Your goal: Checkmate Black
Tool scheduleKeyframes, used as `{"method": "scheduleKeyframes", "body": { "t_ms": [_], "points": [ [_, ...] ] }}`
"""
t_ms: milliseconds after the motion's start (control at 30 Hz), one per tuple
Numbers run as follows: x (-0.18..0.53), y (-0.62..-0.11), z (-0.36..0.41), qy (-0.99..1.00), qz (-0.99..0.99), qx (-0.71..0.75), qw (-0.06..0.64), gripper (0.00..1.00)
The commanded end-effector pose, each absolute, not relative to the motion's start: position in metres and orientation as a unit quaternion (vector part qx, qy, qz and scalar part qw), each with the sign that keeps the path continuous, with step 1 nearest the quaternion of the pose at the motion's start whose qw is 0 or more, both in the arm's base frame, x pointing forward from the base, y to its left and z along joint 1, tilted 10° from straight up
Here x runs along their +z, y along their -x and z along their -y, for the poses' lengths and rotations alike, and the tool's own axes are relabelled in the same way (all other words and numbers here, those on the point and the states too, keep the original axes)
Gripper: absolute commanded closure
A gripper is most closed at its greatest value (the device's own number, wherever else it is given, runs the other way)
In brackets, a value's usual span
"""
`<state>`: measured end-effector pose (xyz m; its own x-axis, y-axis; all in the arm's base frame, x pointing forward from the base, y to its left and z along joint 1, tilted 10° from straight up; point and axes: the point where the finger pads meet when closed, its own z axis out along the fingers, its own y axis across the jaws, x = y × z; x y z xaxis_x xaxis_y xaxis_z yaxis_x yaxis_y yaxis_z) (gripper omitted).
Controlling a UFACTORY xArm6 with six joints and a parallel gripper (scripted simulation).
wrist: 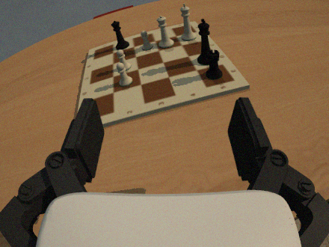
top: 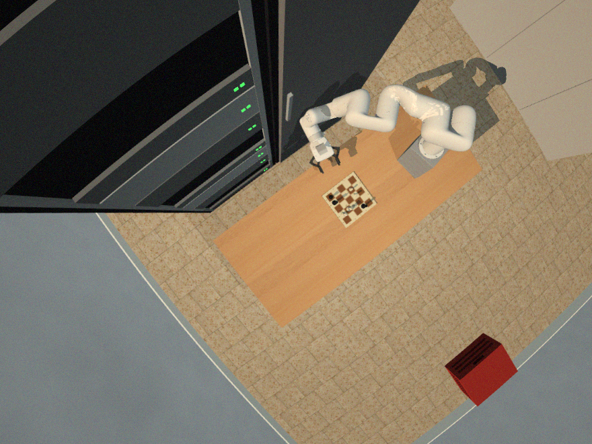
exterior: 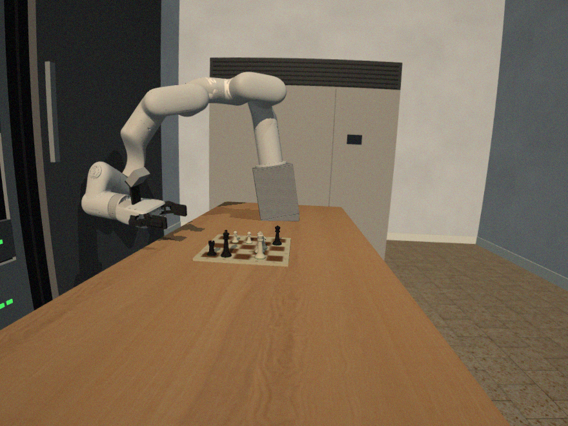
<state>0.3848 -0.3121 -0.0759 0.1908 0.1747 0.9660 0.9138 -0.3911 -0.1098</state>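
A small chessboard [wrist: 161, 71] lies on the wooden table; it also shows in the top view [top: 349, 198] and the exterior view [exterior: 243, 250]. On it stand several white pieces, among them a tall white one [wrist: 187, 24] at the far side, a white piece [wrist: 163, 32] beside it and two white pawns [wrist: 123, 72] on the left. Three black pieces stand there: one at the far left [wrist: 119, 35], a tall one [wrist: 205, 43] and a short one [wrist: 214, 66] on the right. My gripper [wrist: 166, 114] [exterior: 160, 215] is open and empty, held low beside the board's near edge, apart from it.
The arm's grey base block [exterior: 275, 192] stands on the table behind the board. Dark server racks [top: 128, 105] rise close beside the gripper's side of the table. A red crate [top: 480, 368] sits on the floor far off.
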Motion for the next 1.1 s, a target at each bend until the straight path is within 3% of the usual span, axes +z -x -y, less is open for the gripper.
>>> {"method": "scheduleKeyframes", "body": {
  "t_ms": [0,1067],
  "points": [
    [-0.074,-0.385,0.313,0.674,0.405,-0.491,0.375,0.0],
    [-0.064,-0.386,0.311,0.674,0.405,-0.492,0.375,0.0]
  ]
}}
